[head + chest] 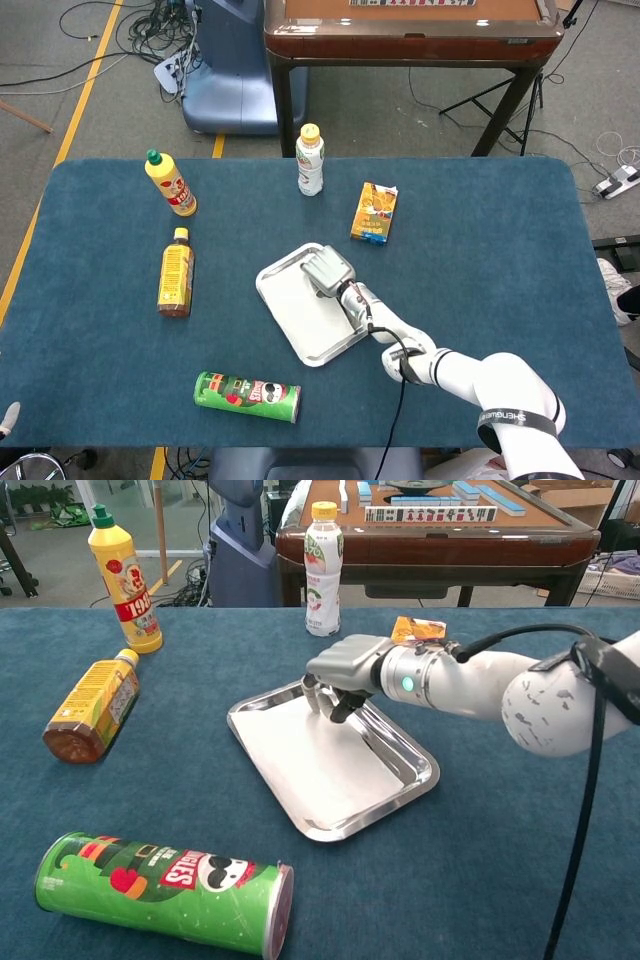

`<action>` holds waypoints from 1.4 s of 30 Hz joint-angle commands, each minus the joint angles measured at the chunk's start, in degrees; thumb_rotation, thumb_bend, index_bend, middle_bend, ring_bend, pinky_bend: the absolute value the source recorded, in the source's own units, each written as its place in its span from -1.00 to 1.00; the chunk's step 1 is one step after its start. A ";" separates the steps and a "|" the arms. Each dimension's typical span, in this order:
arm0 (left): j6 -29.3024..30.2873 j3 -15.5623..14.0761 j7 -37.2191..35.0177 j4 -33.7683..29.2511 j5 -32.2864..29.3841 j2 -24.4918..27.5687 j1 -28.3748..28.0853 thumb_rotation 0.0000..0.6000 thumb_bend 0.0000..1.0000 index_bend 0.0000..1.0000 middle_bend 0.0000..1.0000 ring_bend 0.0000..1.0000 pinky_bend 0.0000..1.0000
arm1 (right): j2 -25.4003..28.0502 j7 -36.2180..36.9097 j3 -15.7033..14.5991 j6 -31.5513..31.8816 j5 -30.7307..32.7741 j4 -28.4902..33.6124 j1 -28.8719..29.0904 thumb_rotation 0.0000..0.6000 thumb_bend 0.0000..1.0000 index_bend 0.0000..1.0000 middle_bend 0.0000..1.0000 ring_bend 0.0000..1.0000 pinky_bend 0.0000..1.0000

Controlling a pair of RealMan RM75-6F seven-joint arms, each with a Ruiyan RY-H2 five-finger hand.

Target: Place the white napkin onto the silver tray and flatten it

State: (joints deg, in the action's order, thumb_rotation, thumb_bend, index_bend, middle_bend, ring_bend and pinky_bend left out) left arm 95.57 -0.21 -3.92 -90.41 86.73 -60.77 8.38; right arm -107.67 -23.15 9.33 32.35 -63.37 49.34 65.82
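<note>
I have my right hand over the far end of the silver tray, fingers curled downward with their tips on the white napkin; I can't tell whether they pinch it or only press. The napkin lies flat inside the tray, covering most of its floor. Beyond the tray stand a white drink bottle and an orange snack carton. Left of the tray lies a brown bottle, and nearer me a green chip can.
</note>
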 commanded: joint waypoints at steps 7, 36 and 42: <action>0.14 -0.03 0.23 -0.25 0.28 0.05 0.07 1.00 -0.45 -0.65 -0.70 -0.72 -1.00 | 7.04 3.88 -0.31 6.11 -6.46 13.35 -2.28 0.32 0.68 -0.24 1.00 1.00 1.00; -0.24 -0.10 0.60 -0.39 0.80 -0.25 -0.19 1.00 -0.45 -0.65 -0.70 -0.72 -1.00 | 14.55 6.18 -7.83 8.23 -18.42 33.26 -5.87 0.33 0.68 -0.24 1.00 1.00 1.00; -0.36 -0.12 0.59 -0.34 0.83 -0.33 -0.24 1.00 -0.45 -0.65 -0.70 -0.72 -1.00 | 14.36 6.21 -8.47 7.78 -18.86 33.08 -6.28 0.32 0.68 -0.24 1.00 1.00 1.00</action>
State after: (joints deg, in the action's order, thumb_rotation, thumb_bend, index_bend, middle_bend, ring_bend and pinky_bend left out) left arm 95.22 -0.33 -3.33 -90.75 87.56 -61.10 8.15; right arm -93.31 -16.92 0.88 40.16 -82.20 82.42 59.57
